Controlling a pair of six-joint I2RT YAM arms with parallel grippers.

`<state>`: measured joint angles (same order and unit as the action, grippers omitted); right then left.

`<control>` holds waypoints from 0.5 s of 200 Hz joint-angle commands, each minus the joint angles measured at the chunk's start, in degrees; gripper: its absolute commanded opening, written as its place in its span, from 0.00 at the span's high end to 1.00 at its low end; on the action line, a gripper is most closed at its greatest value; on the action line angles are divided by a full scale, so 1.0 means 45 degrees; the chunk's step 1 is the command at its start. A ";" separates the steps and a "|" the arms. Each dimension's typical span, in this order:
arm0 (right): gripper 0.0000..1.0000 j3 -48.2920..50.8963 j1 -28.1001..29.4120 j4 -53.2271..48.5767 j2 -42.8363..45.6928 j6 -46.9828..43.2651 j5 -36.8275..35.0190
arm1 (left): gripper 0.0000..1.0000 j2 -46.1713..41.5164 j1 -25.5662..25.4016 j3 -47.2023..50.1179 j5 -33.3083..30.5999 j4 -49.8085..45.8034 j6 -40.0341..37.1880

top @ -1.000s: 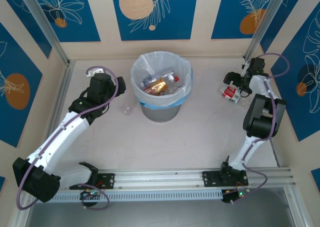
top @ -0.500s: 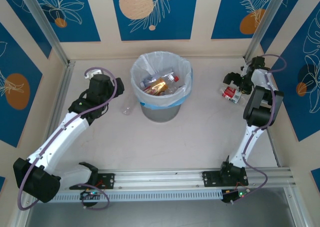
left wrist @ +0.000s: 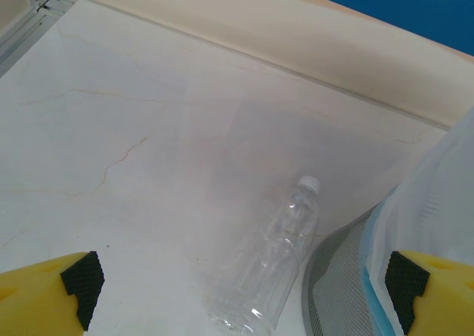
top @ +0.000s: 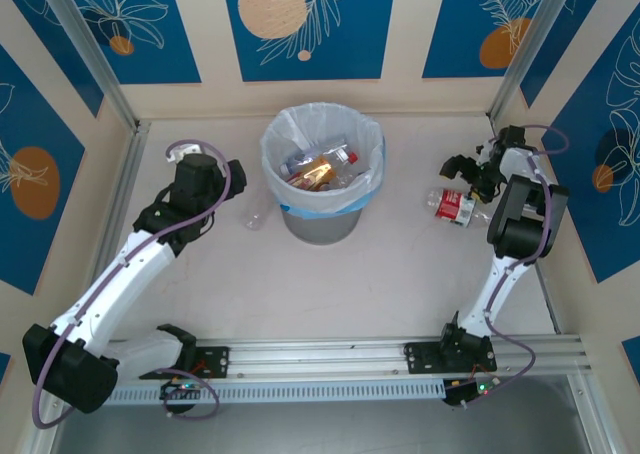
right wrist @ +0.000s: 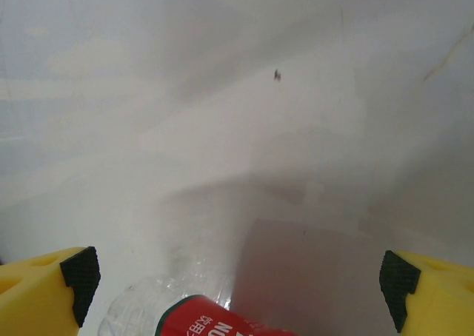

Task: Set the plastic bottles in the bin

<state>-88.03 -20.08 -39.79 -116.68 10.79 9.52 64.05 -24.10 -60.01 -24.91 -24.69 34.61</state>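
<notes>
Both pincers stand wide open, gripping nothing. The left gripper (left wrist: pixel 244 277) hangs over a clear white-capped bottle (left wrist: pixel 270 258) lying on the table (left wrist: pixel 111 129) just beside the bin (top: pixel 320 224) (several bottles (top: pixel 320 166) already lie inside it). The right gripper (right wrist: pixel 237 284) hovers above a red-labelled bottle (right wrist: pixel 207 321), well to the right of the bin.
</notes>
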 commanded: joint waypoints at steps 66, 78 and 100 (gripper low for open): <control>0.00 0.1587 0.0636 0.0373 0.1614 0.1146 -0.1026 | 0.01 -0.0463 0.0235 0.0515 0.0221 0.0176 -0.0027; 0.00 0.1665 0.0654 0.0237 0.1575 0.1280 -0.1623 | 0.01 -0.0518 0.0236 0.0596 0.0232 0.0250 -0.0022; 0.00 0.1850 0.0682 0.0075 0.1555 0.1597 -0.2845 | 0.01 -0.0522 0.0275 0.0694 0.0212 0.0270 -0.0037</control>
<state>-81.06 -16.97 -37.41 -110.80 15.51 3.77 62.85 -23.75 -57.60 -24.36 -24.45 34.59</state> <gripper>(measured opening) 0.994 0.989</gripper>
